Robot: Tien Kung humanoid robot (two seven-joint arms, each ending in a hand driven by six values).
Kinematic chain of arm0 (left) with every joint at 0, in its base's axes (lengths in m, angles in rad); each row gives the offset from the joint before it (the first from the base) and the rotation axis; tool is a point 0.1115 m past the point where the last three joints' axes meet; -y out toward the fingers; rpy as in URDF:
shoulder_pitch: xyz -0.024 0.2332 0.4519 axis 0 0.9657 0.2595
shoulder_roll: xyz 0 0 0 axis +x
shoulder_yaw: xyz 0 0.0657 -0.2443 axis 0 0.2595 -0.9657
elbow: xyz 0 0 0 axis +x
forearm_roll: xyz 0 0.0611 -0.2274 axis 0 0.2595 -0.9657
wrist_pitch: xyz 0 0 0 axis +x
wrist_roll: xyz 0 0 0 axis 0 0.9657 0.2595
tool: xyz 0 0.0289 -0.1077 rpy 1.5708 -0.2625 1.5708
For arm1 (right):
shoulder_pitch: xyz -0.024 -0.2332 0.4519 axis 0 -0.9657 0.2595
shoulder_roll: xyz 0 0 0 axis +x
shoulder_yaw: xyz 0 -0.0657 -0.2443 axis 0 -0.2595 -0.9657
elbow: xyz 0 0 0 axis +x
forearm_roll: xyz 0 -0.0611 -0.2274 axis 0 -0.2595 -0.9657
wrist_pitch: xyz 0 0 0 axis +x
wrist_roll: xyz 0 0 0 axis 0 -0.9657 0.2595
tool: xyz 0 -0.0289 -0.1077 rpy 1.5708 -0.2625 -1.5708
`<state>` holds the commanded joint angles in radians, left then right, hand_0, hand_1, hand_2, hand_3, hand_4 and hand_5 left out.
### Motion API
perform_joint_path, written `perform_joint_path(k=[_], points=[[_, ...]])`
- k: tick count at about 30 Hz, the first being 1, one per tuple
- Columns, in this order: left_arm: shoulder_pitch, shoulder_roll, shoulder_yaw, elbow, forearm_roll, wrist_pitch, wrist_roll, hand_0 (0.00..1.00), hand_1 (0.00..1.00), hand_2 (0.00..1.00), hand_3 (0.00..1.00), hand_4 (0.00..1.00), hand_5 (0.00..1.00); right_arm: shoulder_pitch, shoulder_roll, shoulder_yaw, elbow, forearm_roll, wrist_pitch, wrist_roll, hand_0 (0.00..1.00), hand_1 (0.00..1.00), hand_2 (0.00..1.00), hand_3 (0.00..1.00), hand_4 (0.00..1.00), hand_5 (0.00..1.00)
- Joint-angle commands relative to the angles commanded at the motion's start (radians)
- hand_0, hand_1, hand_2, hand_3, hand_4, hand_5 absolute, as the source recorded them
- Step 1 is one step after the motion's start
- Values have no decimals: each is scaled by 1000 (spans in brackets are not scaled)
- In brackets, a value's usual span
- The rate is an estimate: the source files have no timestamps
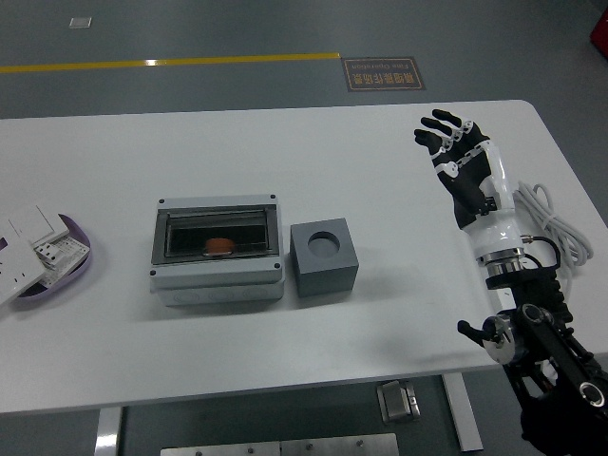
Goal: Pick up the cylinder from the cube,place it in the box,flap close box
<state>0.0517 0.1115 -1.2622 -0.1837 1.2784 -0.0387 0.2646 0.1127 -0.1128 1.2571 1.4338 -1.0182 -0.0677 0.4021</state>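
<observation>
A grey cube (324, 258) with a round empty hole in its top sits at the table's middle. Left of it, touching or nearly so, stands a grey box (218, 249) with its clear flap lid down. An orange cylinder (219, 247) lies inside, seen through the lid. My right hand (454, 152) is raised over the table's right part, well right of the cube, fingers spread and empty. The left arm is out of view.
A white power strip lies under my right forearm, mostly hidden, its coiled cable (549, 217) showing. A purple tray (68, 266) with white switch plates sits at the left edge. The table's near edge (285, 385) runs along the bottom.
</observation>
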Motion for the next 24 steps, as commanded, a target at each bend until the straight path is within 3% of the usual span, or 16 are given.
perform_joint_path(k=[5,10,16,17,21,22,24], points=[[-1,-5,11,2,-13,0,-5,600,601,558,589,651,202,26,7,-41,-31,-33,-17,-56,723,648,671,670,716,169],[1,-5,29,3,-33,5,-10,600,601,559,590,653,203,12,-2,-29,-9,-48,-23,-64,721,652,667,664,715,151],[-2,-2,11,2,5,0,-3,600,601,559,590,653,203,-20,-23,-16,6,-43,-33,-63,721,652,667,664,715,151],[-3,-1,8,2,8,-1,-4,600,600,560,591,654,202,-23,-21,-14,6,-43,-34,-62,737,669,675,672,653,209],[-8,7,-5,3,23,-3,-7,600,600,560,591,654,202,-31,-10,-17,6,-47,-37,-60,737,669,675,672,653,209],[-9,10,-10,3,29,-4,-6,601,602,560,590,655,204,-32,-7,-20,5,-48,-37,-60,736,667,676,668,651,275],[-10,15,-20,2,39,-5,-4,601,602,560,590,655,204,-34,-3,-25,4,-49,-38,-60,736,667,676,668,651,275]])
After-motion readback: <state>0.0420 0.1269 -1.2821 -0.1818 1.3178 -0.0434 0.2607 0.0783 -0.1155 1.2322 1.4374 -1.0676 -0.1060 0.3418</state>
